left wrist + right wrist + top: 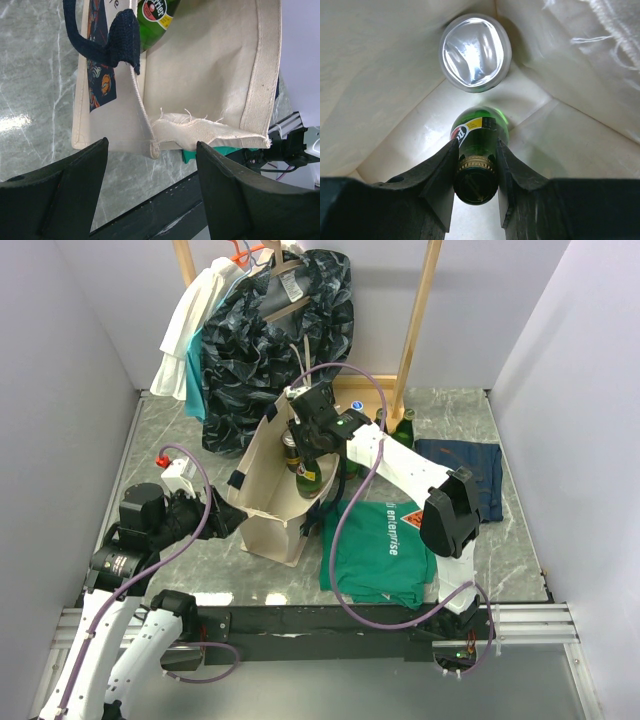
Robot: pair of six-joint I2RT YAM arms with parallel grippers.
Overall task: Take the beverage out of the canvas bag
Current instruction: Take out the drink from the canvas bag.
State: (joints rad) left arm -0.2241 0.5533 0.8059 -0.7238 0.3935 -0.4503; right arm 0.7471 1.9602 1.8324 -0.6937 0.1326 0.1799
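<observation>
The cream canvas bag (262,490) with navy straps stands open at the middle of the table. My right gripper (300,448) reaches down into it. In the right wrist view the gripper (476,150) is shut on the neck of a green glass bottle (480,131), the beverage, just under its gold cap ring. A silver can (475,52) stands beside the bottle on the bag's floor. My left gripper (152,145) is open at the bag's (210,75) near left corner, and its fingers touch nothing. The bottle's label (155,12) shows through the bag's mouth.
A green T-shirt (380,550) lies right of the bag, with a navy cloth (465,475) beyond it. Green bottles (405,425) stand at the back by a wooden rack hung with a dark patterned garment (280,340). White walls close in on both sides.
</observation>
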